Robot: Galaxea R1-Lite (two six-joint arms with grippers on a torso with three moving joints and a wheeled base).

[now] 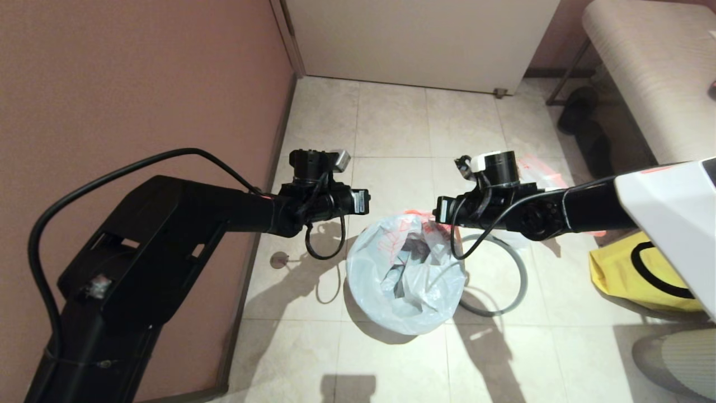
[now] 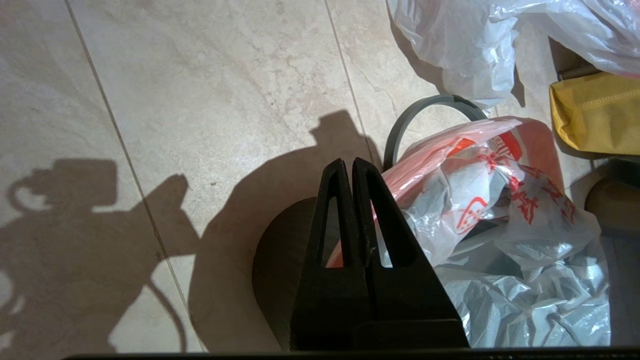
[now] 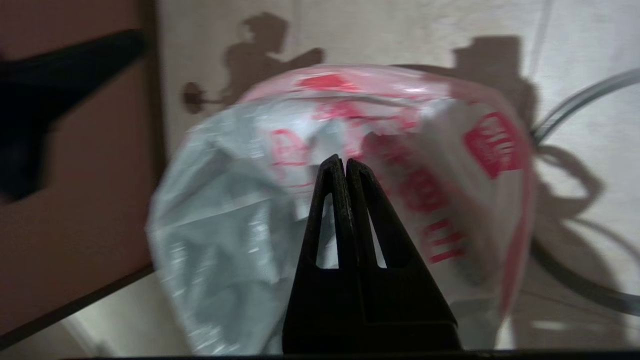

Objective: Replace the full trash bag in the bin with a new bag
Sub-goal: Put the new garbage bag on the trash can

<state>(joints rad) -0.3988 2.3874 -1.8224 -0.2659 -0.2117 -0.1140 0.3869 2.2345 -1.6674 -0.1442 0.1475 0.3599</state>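
White plastic: full bag point(image 1: 405, 274) lines the bin point(image 2: 280, 280), its edge folded over the mouth. Grey ring point(image 1: 503, 280) lies off on the floor beside it, likely removed to free the liner. Left gripper point(image 2: 348, 172) and right gripper point(image 3: 340, 167), both clenched and empty, flank the bag from above. New bag point(image 1: 540, 173) lies well behind.

red printed characters on the bag point(image 2: 500, 200), none legible

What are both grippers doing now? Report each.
Left gripper: shut, empty, beside the full trash bag.
Right gripper: shut, empty, above that bag.
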